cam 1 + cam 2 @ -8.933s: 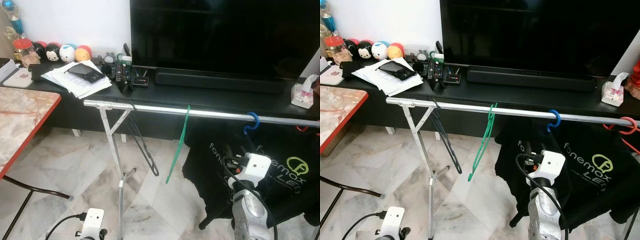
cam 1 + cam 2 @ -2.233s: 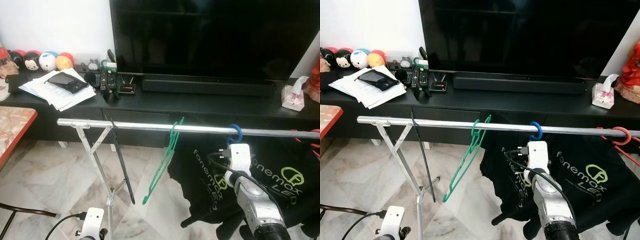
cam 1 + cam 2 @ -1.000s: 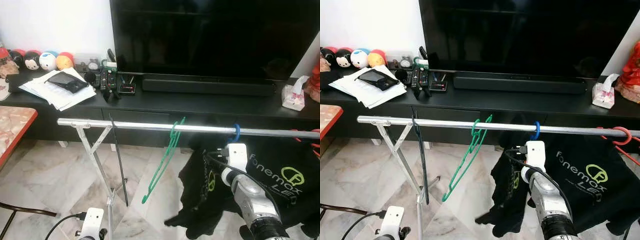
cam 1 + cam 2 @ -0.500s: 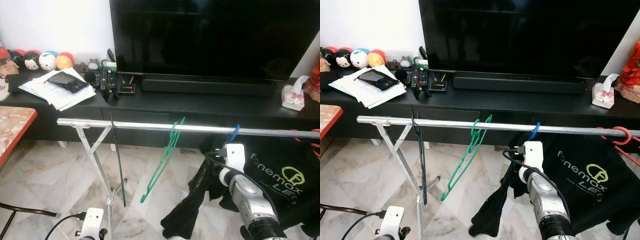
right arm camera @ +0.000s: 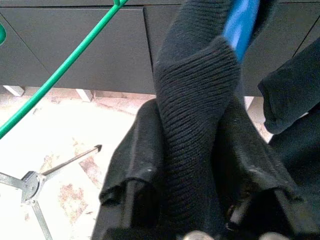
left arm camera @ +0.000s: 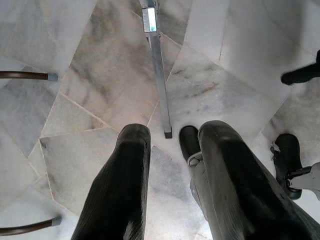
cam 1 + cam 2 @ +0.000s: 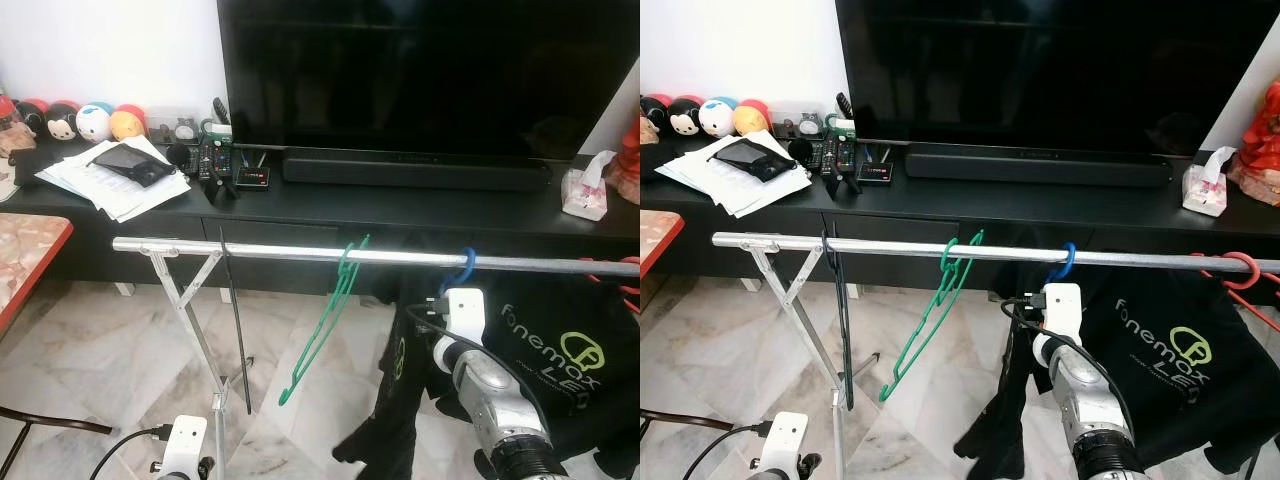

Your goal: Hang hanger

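We saw a long silver metal rail (image 7: 300,252) crossing the head views from 9 o'clock to 3 o'clock, carried on a silver folding stand (image 7: 190,320) near its 9 o'clock end. The blue plastic hanger (image 7: 462,266) had its hook over the rail, right of centre, and a black knitted garment (image 7: 392,420) drooped from it towards the pale marble floor (image 7: 110,370). The right claw (image 5: 192,200) sat just under that hook; in the right wrist view its two fingers were pressed on the bunched black knit, gripping it, with the blue hanger neck at 12 o'clock above them. An empty green plastic hanger (image 7: 325,325) hung tilted on the rail at 9 o'clock of the blue one, well apart from it. A thin black hanger (image 7: 236,330) hung further towards 9 o'clock, beside the stand. A black T-shirt with white and green lettering (image 7: 565,365) hung at 3 o'clock, just beside the right arm. A red hanger hook (image 7: 1240,264) sat by the rail's 3 o'clock edge.

The left claw (image 6: 172,150) hung low over the floor, fingers parted, the stand's foot (image 6: 167,132) between their tips. Open floor lay between the green hanger and the stand. Behind the rail stood a long black TV table (image 7: 400,208).
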### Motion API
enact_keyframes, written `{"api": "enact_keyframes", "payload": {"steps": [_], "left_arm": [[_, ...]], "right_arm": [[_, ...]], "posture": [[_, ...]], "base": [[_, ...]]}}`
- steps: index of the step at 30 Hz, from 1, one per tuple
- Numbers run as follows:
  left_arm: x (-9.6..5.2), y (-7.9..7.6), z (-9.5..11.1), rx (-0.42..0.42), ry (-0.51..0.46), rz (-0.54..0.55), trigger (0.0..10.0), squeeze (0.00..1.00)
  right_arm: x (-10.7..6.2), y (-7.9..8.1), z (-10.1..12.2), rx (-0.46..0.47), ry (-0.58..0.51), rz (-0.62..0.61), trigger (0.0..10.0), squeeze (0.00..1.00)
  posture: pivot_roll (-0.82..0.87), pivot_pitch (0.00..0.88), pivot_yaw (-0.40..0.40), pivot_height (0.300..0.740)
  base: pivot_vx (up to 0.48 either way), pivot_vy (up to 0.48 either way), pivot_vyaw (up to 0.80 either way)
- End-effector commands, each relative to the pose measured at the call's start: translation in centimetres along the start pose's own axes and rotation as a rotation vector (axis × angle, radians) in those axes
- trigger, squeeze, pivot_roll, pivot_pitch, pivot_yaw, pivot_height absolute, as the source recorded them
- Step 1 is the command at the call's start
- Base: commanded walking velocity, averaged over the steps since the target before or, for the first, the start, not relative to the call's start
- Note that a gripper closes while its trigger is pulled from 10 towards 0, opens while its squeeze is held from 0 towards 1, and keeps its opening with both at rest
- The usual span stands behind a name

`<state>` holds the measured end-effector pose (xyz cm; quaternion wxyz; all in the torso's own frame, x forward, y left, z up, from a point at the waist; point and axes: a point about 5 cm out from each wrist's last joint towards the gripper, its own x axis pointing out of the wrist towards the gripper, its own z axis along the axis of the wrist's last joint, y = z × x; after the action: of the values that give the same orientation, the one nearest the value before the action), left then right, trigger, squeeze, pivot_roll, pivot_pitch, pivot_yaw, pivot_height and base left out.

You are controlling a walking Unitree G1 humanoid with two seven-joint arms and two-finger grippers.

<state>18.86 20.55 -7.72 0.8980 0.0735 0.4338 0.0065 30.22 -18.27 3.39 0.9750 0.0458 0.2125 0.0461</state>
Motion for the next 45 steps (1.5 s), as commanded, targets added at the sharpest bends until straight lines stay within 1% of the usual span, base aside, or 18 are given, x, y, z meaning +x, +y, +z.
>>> {"api": "enact_keyframes", "payload": {"steps": [1, 4, 12, 15, 18, 19, 20, 21, 23, 26, 27, 28, 29, 35, 38, 40, 41, 45], "left_arm": [[0.0, 0.1, -0.1, 0.002, 0.009, 0.005, 10.0, 0.0], [0.0, 0.2, -0.1, 0.001, 0.008, 0.007, 10.0, 0.0], [0.1, 0.4, 0.4, -0.012, -0.003, 0.028, 10.0, 0.0], [0.1, 0.4, 0.5, -0.01, -0.004, 0.029, 10.0, 0.0], [0.2, 0.3, 0.7, -0.01, -0.01, 0.032, 10.0, 0.0], [0.2, 0.3, 0.8, -0.008, -0.012, 0.034, 10.0, 0.0], [0.2, 0.4, 1.0, -0.01, -0.016, 0.04, 10.0, 0.0], [0.2, 0.4, 1.0, -0.011, -0.017, 0.041, 10.0, 0.0], [0.3, 0.5, 1.2, -0.017, -0.019, 0.046, 10.0, 0.0], [0.3, 0.7, 1.5, -0.024, -0.026, 0.05, 10.0, 0.0], [0.3, 0.7, 1.6, -0.028, -0.028, 0.052, 10.0, 0.0], [0.3, 0.7, 1.6, -0.028, -0.029, 0.053, 10.0, 0.0], [0.3, 0.7, 1.6, -0.03, -0.029, 0.053, 10.0, 0.0], [0.3, 0.7, 1.4, -0.042, -0.029, 0.059, 10.0, 0.0], [0.2, 0.6, 1.1, -0.045, -0.026, 0.061, 10.0, 0.0], [0.1, 0.7, 0.7, -0.059, -0.024, 0.066, 10.0, 0.0], [0.1, 0.7, 0.7, -0.062, -0.023, 0.067, 10.0, 0.0], [0.0, 0.5, 0.4, -0.063, -0.019, 0.067, 10.0, 0.0]], "right_arm": [[0.0, 0.1, -0.3, 0.002, 0.017, -0.002, 0.0, 0.0], [0.0, 0.0, -0.3, 0.005, 0.007, -0.014, 0.0, 0.0], [-0.5, -0.4, 0.2, 0.018, -0.078, -0.085, 0.0, 0.0], [-0.7, -0.3, 0.0, -0.012, -0.086, -0.106, 0.0, 0.0], [-0.8, -0.3, 0.6, 0.002, -0.14, -0.135, 0.0, 0.0], [-0.8, -0.3, 0.8, -0.015, -0.153, -0.14, 0.0, 0.0], [-0.8, -0.2, 1.3, -0.057, -0.191, -0.143, 0.0, 0.0], [-0.8, -0.1, 1.4, -0.066, -0.2, -0.143, 0.0, 0.0], [-1.0, -0.1, 2.0, -0.018, -0.255, -0.156, 0.0, 0.0], [-1.3, -0.3, 2.6, 0.001, -0.309, -0.177, 0.0, 0.0], [-1.4, -0.3, 2.8, 0.01, -0.33, -0.182, 1.6, 0.0], [-1.4, -0.3, 2.8, 0.011, -0.334, -0.183, 1.6, 0.0], [-1.5, -0.3, 2.8, 0.0, -0.34, -0.185, 10.0, 0.0], [-1.8, -0.5, 2.0, 0.003, -0.357, -0.214, 10.0, 0.0], [-1.9, -0.5, 0.7, -0.004, -0.321, -0.208, 10.0, 0.0], [-2.1, -0.7, -1.1, -0.009, -0.257, -0.222, 10.0, 0.0], [-2.1, -0.7, -1.5, -0.009, -0.242, -0.222, 10.0, 0.0], [-2.4, -0.7, -2.2, -0.023, -0.227, -0.212, 10.0, 0.0]], "posture": [[-0.06, 0.0, -0.055, 0.74], [-0.06, 0.0, -0.055, 0.74], [-0.07, 0.0, -0.052, 0.74], [-0.08, 0.0, -0.048, 0.74], [-0.09, 0.0, -0.046, 0.74], [-0.09, 0.0, -0.045, 0.74], [-0.09, 0.0, -0.044, 0.74], [-0.09, 0.0, -0.044, 0.74], [-0.09, 0.0, -0.042, 0.74], [-0.09, 0.0, -0.043, 0.74], [-0.09, 0.0, -0.043, 0.74], [-0.09, 0.0, -0.043, 0.74], [-0.09, 0.0, -0.043, 0.74], [-0.08, 0.0, -0.052, 0.74], [-0.08, 0.0, -0.06, 0.74], [-0.07, 0.0, -0.069, 0.74], [-0.07, 0.0, -0.069, 0.74], [-0.06, 0.0, -0.075, 0.74]], "base": [[0.0, 0.0, 0.0], [0.0, 0.0, 0.0], [0.0, 0.0, 0.0], [0.0, 0.0, 0.0], [0.0, 0.0, 0.0], [0.0, 0.0, 0.0], [0.0, 0.0, 0.0], [0.0, 0.0, 0.0], [0.0, 0.0, 0.0], [0.0, 0.0, 0.0], [0.0, 0.0, 0.0], [0.0, 0.0, 0.0], [0.0, 0.0, 0.0], [0.0, 0.0, 0.0], [0.0, 0.0, 0.0], [0.0, 0.0, 0.0], [0.0, 0.0, 0.0], [0.0, 0.0, 0.0]]}}
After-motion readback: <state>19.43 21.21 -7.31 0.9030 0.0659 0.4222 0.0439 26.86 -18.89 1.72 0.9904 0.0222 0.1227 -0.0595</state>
